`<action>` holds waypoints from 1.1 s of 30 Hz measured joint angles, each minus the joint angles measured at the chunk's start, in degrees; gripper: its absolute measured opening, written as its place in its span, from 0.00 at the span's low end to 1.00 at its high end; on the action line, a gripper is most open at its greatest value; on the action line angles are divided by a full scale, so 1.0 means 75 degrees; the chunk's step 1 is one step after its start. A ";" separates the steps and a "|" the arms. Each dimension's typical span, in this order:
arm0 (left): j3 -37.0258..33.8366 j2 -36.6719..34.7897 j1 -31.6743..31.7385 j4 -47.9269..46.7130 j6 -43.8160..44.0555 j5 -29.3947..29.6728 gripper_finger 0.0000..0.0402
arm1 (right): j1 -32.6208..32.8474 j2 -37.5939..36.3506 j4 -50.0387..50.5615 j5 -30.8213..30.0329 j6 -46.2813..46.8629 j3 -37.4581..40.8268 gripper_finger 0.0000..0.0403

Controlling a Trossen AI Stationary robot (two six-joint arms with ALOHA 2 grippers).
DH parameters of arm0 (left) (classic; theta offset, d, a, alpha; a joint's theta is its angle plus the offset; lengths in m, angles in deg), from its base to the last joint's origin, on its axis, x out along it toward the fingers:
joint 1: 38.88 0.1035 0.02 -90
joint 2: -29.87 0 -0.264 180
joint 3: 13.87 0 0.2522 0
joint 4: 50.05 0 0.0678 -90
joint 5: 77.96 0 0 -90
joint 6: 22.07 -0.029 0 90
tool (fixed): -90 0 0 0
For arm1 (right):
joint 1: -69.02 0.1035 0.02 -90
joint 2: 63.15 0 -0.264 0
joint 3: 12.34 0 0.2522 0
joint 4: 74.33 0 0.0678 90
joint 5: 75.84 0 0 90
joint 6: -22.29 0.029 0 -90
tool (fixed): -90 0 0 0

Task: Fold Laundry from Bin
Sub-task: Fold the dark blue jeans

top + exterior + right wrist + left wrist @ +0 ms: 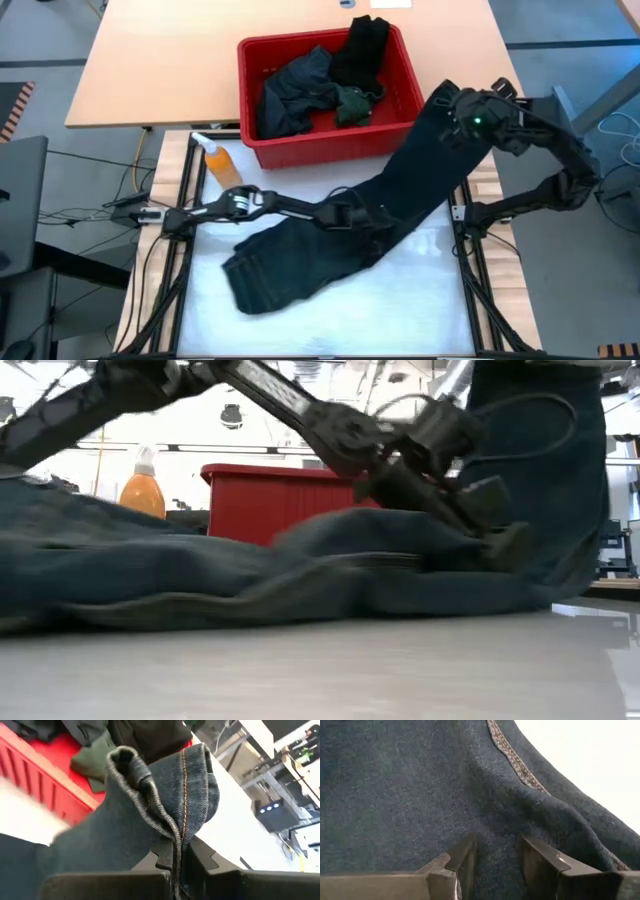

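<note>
Jeans (250, 575) lie closest to the low camera, spread flat across the white worktop (400, 670) like a long dark hill. They are out of the bin (322, 135), which sits at the back of the worktop with the rest of the laundry (300, 90) heaped inside it. One end of the jeans rests bunched near the front of the worktop. The other end is lifted up toward the right side.

Down on the middle of the jeans is the left hand (495, 857). Its two fingers are a little way apart, with the cloth lying flat between them. The right hand (177, 857) is squeezed tight on a folded hem, with the orange stitching running straight down into the pinch, and it holds that end up in the air beside the bin.

Denim like this looks thick and a bit heavy. It is soft, so it sags and bends wherever nothing holds it up, but it does not look slippery or easy to break. I think the best spots to grab are the hems and the waistband, where the cloth is doubled and firm. A pinch in the flat middle would likely only lift a small bump.

An orange bottle (218, 160) stands near the bin's left corner.
</note>
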 joint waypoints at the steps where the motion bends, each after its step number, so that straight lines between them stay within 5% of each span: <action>1: 0.0376 0.0199 0.0031 0.0005 0.0024 -0.0002 0.34 | 0.0057 0.0060 0.0002 0.0038 0.0002 -0.0123 0.10; 8: 0.2120 0.0684 0.0266 -0.0399 -0.0368 0.0002 0.34 | 0.0231 0.0564 -0.0009 0.1368 0.0448 -0.0839 0.10; 13: 0.2455 -0.0081 0.0273 -0.1681 -0.1012 0.0040 0.34 | 0.0461 0.0938 -0.0001 0.2112 0.0989 -0.1176 0.10; 20: 0.2361 -0.1707 -0.0410 -0.6312 -0.1520 0.0915 0.34 | 0.0852 0.1356 0.0003 0.2484 0.1448 -0.1734 0.11; 27: 0.2263 -0.3278 -0.1846 -1.0884 0.0325 0.3170 0.34 | 0.1665 0.1584 -0.0085 0.2502 0.2322 -0.1861 0.11; 33: 0.0793 -0.5558 -0.3219 -1.0932 0.2360 0.4562 0.34 | 0.2852 0.2080 -0.0897 0.2508 0.2897 -0.1861 0.12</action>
